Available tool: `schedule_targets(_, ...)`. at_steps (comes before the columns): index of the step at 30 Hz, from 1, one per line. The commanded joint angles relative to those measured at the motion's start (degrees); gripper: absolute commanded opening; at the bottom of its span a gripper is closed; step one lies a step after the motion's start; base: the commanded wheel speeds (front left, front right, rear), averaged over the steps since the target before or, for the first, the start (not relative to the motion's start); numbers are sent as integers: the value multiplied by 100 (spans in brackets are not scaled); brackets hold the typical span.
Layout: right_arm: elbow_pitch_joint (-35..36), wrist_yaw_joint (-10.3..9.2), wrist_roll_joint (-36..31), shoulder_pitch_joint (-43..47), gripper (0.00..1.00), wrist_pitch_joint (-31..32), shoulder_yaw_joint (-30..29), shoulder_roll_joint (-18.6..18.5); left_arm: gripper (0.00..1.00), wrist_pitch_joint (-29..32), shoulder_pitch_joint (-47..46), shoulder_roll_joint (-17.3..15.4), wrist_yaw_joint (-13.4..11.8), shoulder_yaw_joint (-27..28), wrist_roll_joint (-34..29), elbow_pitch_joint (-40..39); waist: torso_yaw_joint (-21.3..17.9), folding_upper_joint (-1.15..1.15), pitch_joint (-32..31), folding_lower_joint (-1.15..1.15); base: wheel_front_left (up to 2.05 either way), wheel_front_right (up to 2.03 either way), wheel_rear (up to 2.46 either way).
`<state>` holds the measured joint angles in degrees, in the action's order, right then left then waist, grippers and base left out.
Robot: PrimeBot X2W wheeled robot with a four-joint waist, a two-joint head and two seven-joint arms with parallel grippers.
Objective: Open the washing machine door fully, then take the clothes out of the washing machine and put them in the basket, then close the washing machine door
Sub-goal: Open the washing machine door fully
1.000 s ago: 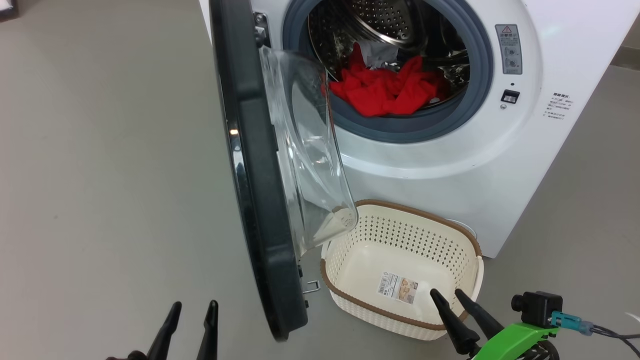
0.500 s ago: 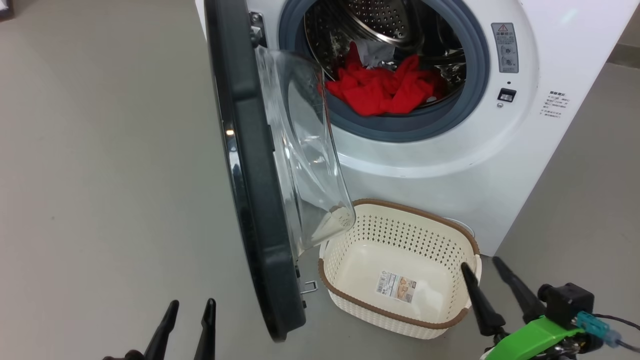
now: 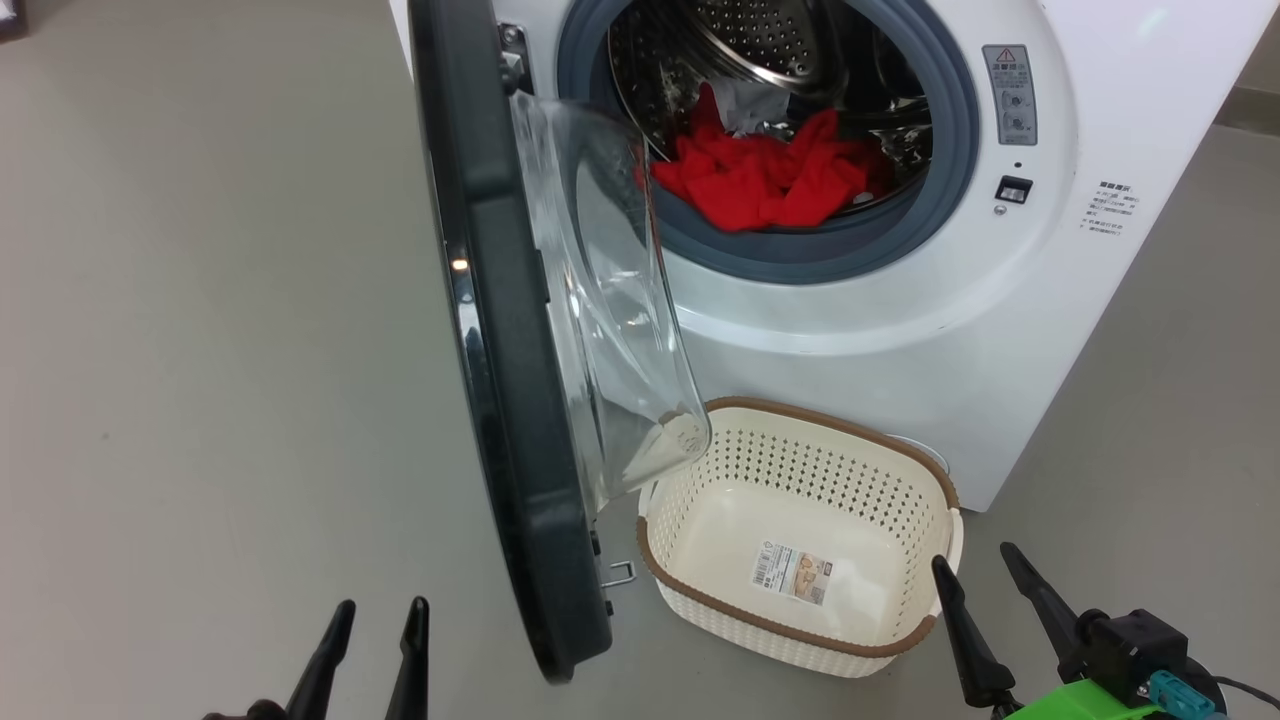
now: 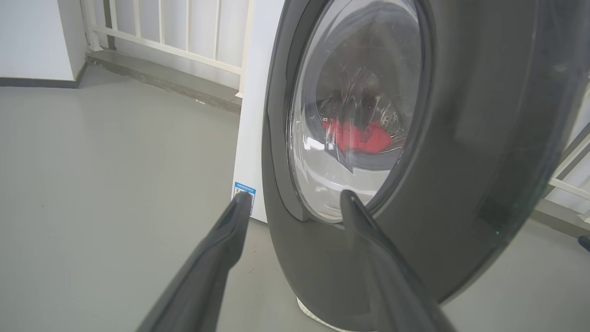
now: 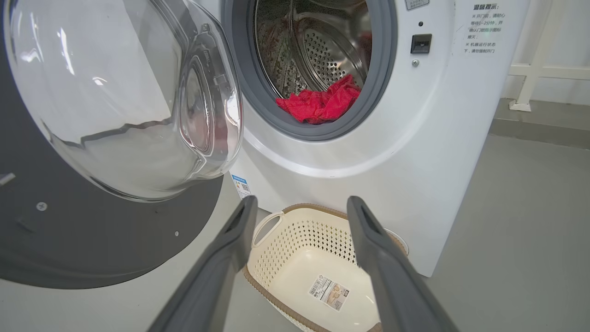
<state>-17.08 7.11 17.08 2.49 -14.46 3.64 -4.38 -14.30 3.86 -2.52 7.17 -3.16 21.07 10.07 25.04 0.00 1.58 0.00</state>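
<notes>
The white washing machine stands ahead with its door swung out edge-on toward me, glass bowl bulging right. Red clothes with a white piece lie at the drum's front. The cream basket sits on the floor below the opening, holding nothing but its label. My left gripper is open, low and left of the door's outer face. My right gripper is open just right of the basket's near corner.
Grey floor spreads wide to the left of the door. A white railing runs behind the machine. A small metal latch hook sticks out at the door's lower edge near the basket.
My right gripper has pulled back from over the basket, moving right and slightly up. The camera shifted slightly early on. The left gripper, door and clothes stayed put.
</notes>
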Motion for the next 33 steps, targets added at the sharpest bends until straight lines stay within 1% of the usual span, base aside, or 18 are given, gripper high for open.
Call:
schedule_targets(1,176,37,-59,-32,100,-53,75,-5,100,-70,-103,-36,32,216,-31,-133,-10,0,5,0,0,0,0)
schedule_targets(5,218,37,-119,-33,100,-53,33,25,100,-70,-120,-36,32,215,-3,-130,-17,0,8,0,0,0,0)
schedule_targets(6,225,37,-137,-31,100,-53,27,30,55,-70,-128,-36,32,220,13,-133,-16,0,6,0,0,0,0)
schedule_targets(7,236,37,-154,-31,100,-53,17,33,3,-70,-147,-36,32,243,25,-147,-14,0,3,0,0,0,0)
schedule_targets(8,247,37,-165,-29,100,-53,4,36,0,-70,-170,-36,32,269,66,-173,-10,0,1,0,0,0,0)
schedule_targets(12,262,37,-183,-20,100,-53,-18,45,0,-70,-310,-36,32,379,67,-431,4,0,-8,0,0,0,0)
schedule_targets(16,331,37,-206,-11,100,-53,-59,49,0,-70,-647,-36,32,473,35,-1099,33,0,-22,0,0,0,0)
schedule_targets(19,357,37,-232,0,100,-53,-42,54,0,-70,-892,-36,32,418,24,-1670,33,0,-50,0,0,0,0)
schedule_targets(20,359,37,-229,1,100,-53,-23,60,0,-70,-988,-36,32,271,-3,-1958,22,0,-64,0,0,0,0)
schedule_targets(21,359,37,-229,1,100,-53,-23,60,0,-70,-988,-36,32,271,-3,-1958,22,0,-64,0,0,0,0)
schedule_targets(22,356,37,-226,1,100,-53,-3,62,0,-70,-1016,-36,32,149,-80,-2061,14,0,-72,0,0,0,0)
schedule_targets(27,337,37,-199,-23,100,-53,82,65,0,-70,-986,-36,32,-601,-320,-2432,-48,0,-73,0,0,0,0)
schedule_targets(30,348,37,-195,-33,100,-53,93,62,0,-70,-855,-36,32,-1090,-217,-2376,-80,0,-62,0,0,0,0)
schedule_targets(33,361,37,-192,-30,100,-53,94,62,0,-70,-720,-36,32,-1465,31,-2012,-94,0,-43,0,0,0,0)
